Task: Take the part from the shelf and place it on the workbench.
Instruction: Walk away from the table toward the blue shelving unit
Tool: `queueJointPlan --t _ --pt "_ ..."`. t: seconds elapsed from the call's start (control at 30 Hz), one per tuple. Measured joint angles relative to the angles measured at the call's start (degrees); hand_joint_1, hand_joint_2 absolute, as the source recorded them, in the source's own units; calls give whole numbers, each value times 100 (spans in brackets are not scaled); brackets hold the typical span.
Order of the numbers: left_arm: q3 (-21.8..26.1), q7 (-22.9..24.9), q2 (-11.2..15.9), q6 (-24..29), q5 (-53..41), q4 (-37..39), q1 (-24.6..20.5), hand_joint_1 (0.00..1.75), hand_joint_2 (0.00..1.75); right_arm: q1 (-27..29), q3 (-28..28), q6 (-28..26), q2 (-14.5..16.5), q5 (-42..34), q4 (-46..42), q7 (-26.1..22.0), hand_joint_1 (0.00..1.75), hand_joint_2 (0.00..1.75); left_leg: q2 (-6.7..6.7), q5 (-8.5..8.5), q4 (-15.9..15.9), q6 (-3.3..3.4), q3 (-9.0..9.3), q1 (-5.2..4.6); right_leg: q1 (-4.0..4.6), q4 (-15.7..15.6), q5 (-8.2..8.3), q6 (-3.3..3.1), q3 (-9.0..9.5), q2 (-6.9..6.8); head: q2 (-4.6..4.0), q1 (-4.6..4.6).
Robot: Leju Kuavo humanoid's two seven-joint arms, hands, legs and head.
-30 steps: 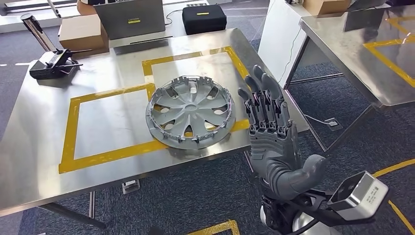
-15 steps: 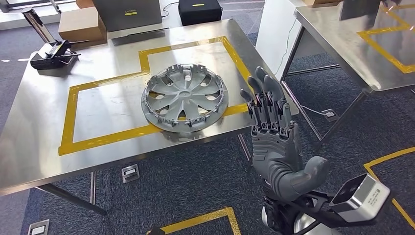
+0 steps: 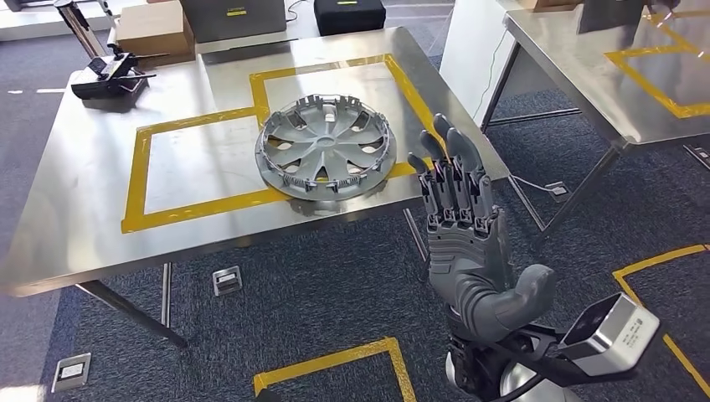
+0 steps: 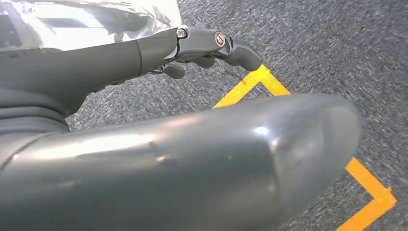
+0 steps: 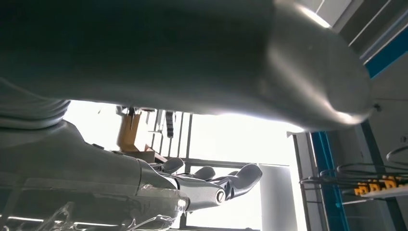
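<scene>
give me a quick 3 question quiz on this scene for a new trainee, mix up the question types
1. True or false: the hubcap is held in the right hand.
2. Multiple choice: where does the hubcap lie? A) on the carpet B) on the steel workbench, across the yellow tape outline C) on the black case
3. Short answer: how do the right hand's fingers stand in the head view?

Key
1. False. It lies on the workbench and the hand is apart from it, holding nothing.
2. B
3. Straight and pointing up, with the thumb out to the side.
</scene>
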Motion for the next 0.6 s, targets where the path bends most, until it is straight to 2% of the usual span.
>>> queueJointPlan --t 0.03,0.1,0.13,0.17,0.2,0.23,0.27,0.3,0.33,0.37,0.4,0.47,0.5,0.53,0.6 --pt "0 1 -4 -1 0 -1 -1 0 0 3 -1 0 -2 0 0 0 0 0 14 66 -16 49 -59 10 2 177 -204 23 -71 18 0 11" --pt "0 2 -11 -1 0 -1 -9 0 0 7 0 -1 -4 0 1 1 0 0 30 180 -7 108 -208 6 -2 839 -778 50 -267 36 0 37" --pt "0 2 -12 -1 0 -1 -10 0 0 11 1 -2 -4 0 1 1 0 0 34 233 8 120 -293 -4 -5 1204 -971 58 -338 36 0 44" --pt "0 3 -12 -1 0 0 -9 0 0 16 2 -4 -5 0 1 1 0 0 39 284 27 123 -383 -15 -7 1466 -1031 60 -354 35 0 48" --pt "0 3 -12 -1 0 1 -9 0 0 20 1 -6 -5 0 1 1 0 0 42 334 52 123 -478 -25 -6 1561 -959 55 -291 35 0 50" --pt "0 3 -12 -1 0 1 -8 0 0 23 1 -8 -5 0 1 1 0 0 43 381 82 119 -572 -33 -4 1446 -797 41 -132 35 0 52" --pt "0 4 -13 -1 0 0 -8 0 0 25 1 -9 -5 0 1 1 0 0 43 423 114 111 -659 -39 2 1145 -628 15 118 35 0 52" --pt "0 4 -16 0 0 -1 -6 0 0 23 1 -9 -5 0 0 1 0 0 42 459 146 98 -734 -49 15 728 -540 -19 413 35 0 52" --pt "0 5 -19 0 0 -1 -5 0 0 21 1 -9 -5 0 -3 0 0 0 42 498 173 78 -791 -56 27 294 -539 -49 693 34 0 49" --pt "0 5 -22 0 0 -2 -5 0 0 19 1 -9 -5 0 -7 -1 0 0 42 544 187 50 -833 -54 46 -35 -582 -72 887 36 0 47" --pt "0 5 -26 0 0 -2 -5 0 0 18 1 -8 -5 0 -10 -1 0 0 42 598 188 16 -867 -44 68 -231 -627 -92 980 40 0 46" --pt "0 5 -27 0 1 -1 3 0 0 19 1 -8 -7 0 -13 -1 0 0 27 681 165 -51 -925 -13 79 -346 -551 -141 956 38 0 57" --pt "0 7 -28 -1 1 -1 10 0 0 19 2 -8 -8 0 -13 -1 0 0 9 616 196 -86 -965 -6 69 -375 -478 -173 917 30 0 62" --pt "-1 9 -28 -1 1 0 18 0 0 19 3 -8 -8 0 -13 0 0 0 -7 453 315 -121 -1015 -1 50 -400 -409 -208 874 15 0 58" --pt "-1 14 -27 -1 2 0 28 0 0 20 5 -8 -7 0 -11 1 0 0 -24 -82 902 -193 -1162 25 30 -388 -314 -244 762 -13 0 43"
